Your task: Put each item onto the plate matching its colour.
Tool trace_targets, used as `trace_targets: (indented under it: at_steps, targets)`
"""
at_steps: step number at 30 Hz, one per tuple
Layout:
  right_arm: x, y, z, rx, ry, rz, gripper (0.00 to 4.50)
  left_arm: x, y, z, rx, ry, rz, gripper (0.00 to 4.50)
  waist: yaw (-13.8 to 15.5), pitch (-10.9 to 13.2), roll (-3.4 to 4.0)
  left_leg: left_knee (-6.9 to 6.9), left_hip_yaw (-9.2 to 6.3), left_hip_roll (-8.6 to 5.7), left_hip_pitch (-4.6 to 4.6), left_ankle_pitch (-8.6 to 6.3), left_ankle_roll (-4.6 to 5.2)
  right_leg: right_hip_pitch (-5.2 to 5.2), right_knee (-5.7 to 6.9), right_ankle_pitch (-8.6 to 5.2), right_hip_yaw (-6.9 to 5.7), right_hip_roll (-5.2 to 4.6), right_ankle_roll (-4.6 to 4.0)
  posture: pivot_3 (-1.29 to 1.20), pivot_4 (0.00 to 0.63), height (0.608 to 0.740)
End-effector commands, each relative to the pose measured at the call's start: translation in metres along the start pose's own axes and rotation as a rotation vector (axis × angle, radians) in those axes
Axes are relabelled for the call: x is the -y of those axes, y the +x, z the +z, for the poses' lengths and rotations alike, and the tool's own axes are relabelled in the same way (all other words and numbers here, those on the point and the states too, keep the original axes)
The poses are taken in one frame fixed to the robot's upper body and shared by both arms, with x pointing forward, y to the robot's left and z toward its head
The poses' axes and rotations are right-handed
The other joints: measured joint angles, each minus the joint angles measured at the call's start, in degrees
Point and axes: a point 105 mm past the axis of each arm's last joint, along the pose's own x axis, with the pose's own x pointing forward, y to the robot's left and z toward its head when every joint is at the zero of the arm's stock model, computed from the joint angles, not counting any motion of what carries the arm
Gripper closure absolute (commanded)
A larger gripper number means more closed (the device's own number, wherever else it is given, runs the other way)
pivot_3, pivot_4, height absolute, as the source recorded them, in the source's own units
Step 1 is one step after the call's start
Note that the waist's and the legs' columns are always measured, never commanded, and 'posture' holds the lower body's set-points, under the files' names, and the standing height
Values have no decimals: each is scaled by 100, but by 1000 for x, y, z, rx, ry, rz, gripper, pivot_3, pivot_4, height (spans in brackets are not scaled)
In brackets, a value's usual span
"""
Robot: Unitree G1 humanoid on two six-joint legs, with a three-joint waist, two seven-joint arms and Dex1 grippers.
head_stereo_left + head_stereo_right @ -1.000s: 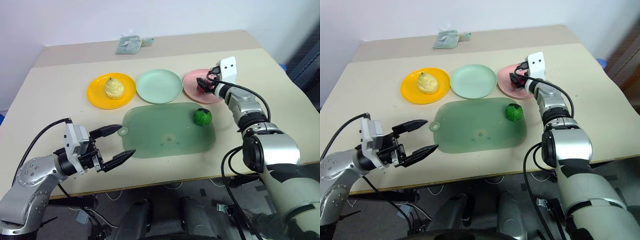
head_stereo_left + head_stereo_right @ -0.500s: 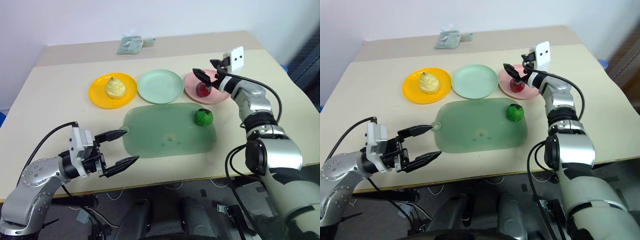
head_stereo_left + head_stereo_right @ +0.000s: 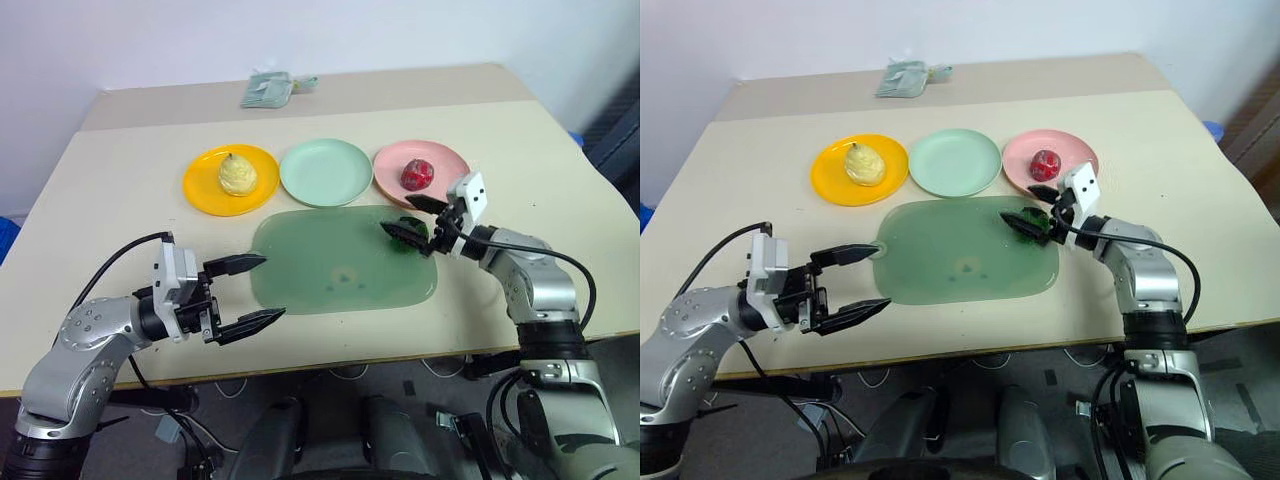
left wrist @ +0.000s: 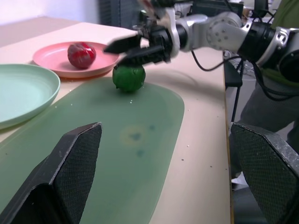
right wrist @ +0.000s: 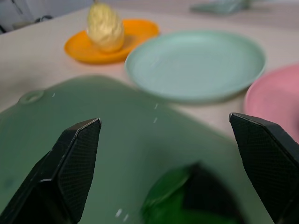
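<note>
Black two-fingered right hand (image 3: 418, 220): spread open, level, pointing across the tabletop toward its left side, fingers just at and over the dark green ball (image 4: 128, 77), holding nothing. From the left wrist view the fingers sit above and beside the ball; contact cannot be told.

Dark green ball: on the translucent green mat (image 3: 330, 270), near the mat's far right corner, partly hidden by the right hand in the head views.

Black two-fingered left hand (image 3: 248, 292): spread open, level, empty, over the tabletop's near edge, just beside the mat's left end where the ring hole lies.

Green mat: flat, rounded rectangle, centre of the tabletop (image 3: 130, 180), toward the near edge.

Pink plate (image 3: 448, 165): beyond the mat's far right corner, carrying the shiny red ball (image 3: 417, 174).

Pale mint green plate (image 3: 326, 172): middle of the row, beyond the mat's far edge, bare.

Orange-yellow plate (image 3: 205, 190): left of the row, carrying the pale yellow pear (image 3: 238, 174), upright.

Grey-green pouch (image 3: 268, 89): at the tabletop's far edge, well apart from the plates.
</note>
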Motion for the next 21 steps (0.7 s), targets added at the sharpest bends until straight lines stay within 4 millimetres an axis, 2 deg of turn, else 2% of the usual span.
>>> trace_targets:
  at_steps: [1, 11, 14, 17, 18, 21]
  targets:
    - [-5, -6, 6, -4, -26, 12, 10, 0, -1, 5, 5, 33, -6, 0, 10, 0, 0, 0, 0, 0, 0, 0, 0, 1, 0, 0, 0, 0, 0, 0, 150, 740]
    - [1, 2, -8, -73, -14, -34, 10, 2, 0, 5, 6, 34, 0, 0, 8, 0, -1, 1, 0, 0, 0, 0, 0, 2, -1, 0, 0, 0, 0, 0, 150, 740]
    - [3, 3, -9, -84, -24, -39, 779, 3, 0, 5, 6, 32, 6, 0, 9, 0, -1, 2, 0, 0, 0, 0, 0, 2, -1, 0, -1, -1, 0, 0, 150, 740]
    - [4, 4, -8, -87, -38, -36, 2270, 4, 0, 5, 7, 29, 15, 0, 4, 0, -1, 1, 0, 0, 0, 0, 0, 2, -1, 0, -1, 0, 0, 0, 150, 740]
    - [3, 5, -6, -81, -47, -33, 2606, 4, 0, 5, 9, 28, 19, 0, 5, 0, -1, 1, 0, 0, 0, 0, 0, 2, -1, 0, -1, 0, 0, 0, 150, 740]
    - [2, 12, 6, -37, -71, -24, 2606, 5, 0, 5, 12, 25, 25, 0, 4, 0, -1, 2, 1, 0, 0, 0, 0, 2, -1, 0, -1, 0, 0, 0, 150, 740]
